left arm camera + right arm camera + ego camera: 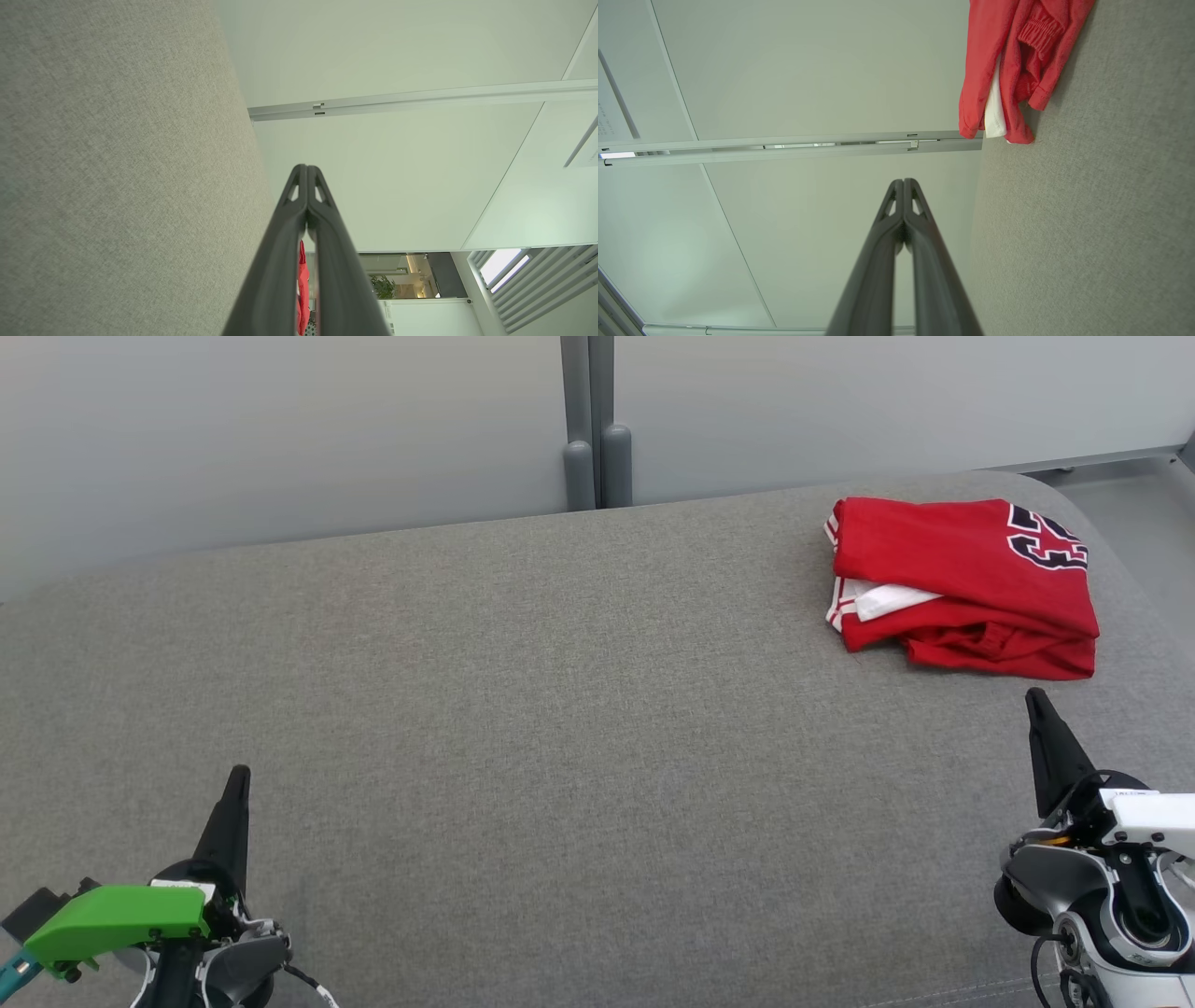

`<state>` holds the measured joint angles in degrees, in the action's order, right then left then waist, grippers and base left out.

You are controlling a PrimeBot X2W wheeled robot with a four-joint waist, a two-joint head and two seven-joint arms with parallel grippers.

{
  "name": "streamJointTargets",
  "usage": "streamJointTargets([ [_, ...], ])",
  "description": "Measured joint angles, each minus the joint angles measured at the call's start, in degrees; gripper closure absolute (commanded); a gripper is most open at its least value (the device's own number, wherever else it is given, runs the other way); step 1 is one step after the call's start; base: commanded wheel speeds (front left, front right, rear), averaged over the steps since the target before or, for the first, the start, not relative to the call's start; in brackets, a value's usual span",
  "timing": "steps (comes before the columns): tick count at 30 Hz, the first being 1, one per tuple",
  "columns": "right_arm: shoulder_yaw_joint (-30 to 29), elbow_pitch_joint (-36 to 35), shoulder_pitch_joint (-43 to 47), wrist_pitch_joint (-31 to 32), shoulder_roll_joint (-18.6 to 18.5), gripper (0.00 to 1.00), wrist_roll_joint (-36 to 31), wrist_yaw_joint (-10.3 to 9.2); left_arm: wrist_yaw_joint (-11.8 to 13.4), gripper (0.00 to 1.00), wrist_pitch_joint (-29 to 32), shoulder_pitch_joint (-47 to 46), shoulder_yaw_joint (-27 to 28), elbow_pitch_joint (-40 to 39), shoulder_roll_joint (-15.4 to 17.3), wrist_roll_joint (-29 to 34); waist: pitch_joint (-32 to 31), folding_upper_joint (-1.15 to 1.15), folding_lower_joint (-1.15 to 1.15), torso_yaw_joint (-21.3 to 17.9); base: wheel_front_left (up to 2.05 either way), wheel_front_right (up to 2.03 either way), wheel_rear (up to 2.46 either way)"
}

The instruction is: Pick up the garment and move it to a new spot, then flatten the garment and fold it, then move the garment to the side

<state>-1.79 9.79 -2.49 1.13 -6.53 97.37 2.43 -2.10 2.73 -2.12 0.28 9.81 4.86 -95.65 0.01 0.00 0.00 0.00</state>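
Garment (962, 583) of soft red cloth, white-trimmed, dark-numbered, lying folded just beyond right gripper (1035, 698), well apart from left gripper (240, 773). Both finger pairs pressed together, empty. Likely light, limp, quick to unfold; best pinched through stacked near edge.

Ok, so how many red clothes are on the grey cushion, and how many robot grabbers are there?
Red garment: 1
Grippers: 2, the left gripper and the right gripper, both shut
Total: 3
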Motion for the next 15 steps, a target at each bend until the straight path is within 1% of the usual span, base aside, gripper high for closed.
streamJointTargets([
  [15,-0.02,0.04,-0.02,0.01,0.00,1.00,0.00,0.00,-0.01,1.00,0.00,-0.29,0.02,0.11,0.00,0.00,0.00,0.00,0.00,0.00,0.00,0.00,0.00],
])
